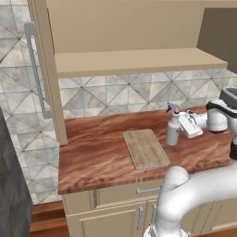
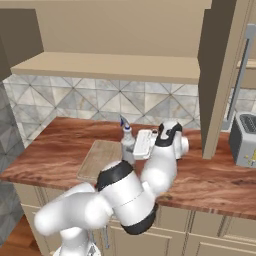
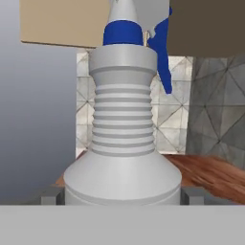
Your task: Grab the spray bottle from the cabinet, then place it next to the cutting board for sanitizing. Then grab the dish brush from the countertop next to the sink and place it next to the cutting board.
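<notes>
The spray bottle [image 1: 172, 131] stands upright on the worktop [image 1: 102, 148], just beside the right long edge of the cutting board [image 1: 145, 148]. The gripper [image 1: 181, 125] is level with the bottle; its fingers [image 3: 51, 195] are spread wide, one on each side of the bottle's body, clamped on it.
</notes>
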### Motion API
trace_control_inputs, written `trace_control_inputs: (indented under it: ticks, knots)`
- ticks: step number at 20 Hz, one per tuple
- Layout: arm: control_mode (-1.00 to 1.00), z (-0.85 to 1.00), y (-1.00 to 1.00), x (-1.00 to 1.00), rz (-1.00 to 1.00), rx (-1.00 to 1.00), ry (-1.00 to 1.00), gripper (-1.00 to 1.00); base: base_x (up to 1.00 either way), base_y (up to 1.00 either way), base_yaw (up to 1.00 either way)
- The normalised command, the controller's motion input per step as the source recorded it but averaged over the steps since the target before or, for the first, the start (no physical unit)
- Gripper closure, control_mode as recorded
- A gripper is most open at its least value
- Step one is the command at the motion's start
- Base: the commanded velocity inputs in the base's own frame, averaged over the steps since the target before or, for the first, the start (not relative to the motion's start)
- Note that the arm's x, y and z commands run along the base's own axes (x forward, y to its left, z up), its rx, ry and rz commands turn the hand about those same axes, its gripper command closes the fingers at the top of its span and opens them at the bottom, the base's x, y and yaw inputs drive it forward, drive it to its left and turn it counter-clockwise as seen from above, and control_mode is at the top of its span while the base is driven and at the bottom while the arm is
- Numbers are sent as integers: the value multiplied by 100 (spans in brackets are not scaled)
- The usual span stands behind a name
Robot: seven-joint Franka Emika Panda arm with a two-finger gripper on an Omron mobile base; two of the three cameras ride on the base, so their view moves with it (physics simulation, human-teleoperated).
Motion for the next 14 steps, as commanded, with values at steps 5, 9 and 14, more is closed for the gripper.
trace_control_inputs:
  ticks: [5, 9, 14]
  knots:
    - [-100, -26, 0, 0, 0, 0, -14, 100, 0, 0, 0]
    - [-100, -24, 0, 0, 0, 0, -13, 100, 0, 0, 0]
    - [-100, -26, 0, 0, 0, 0, -9, 100, 0, 0, 0]
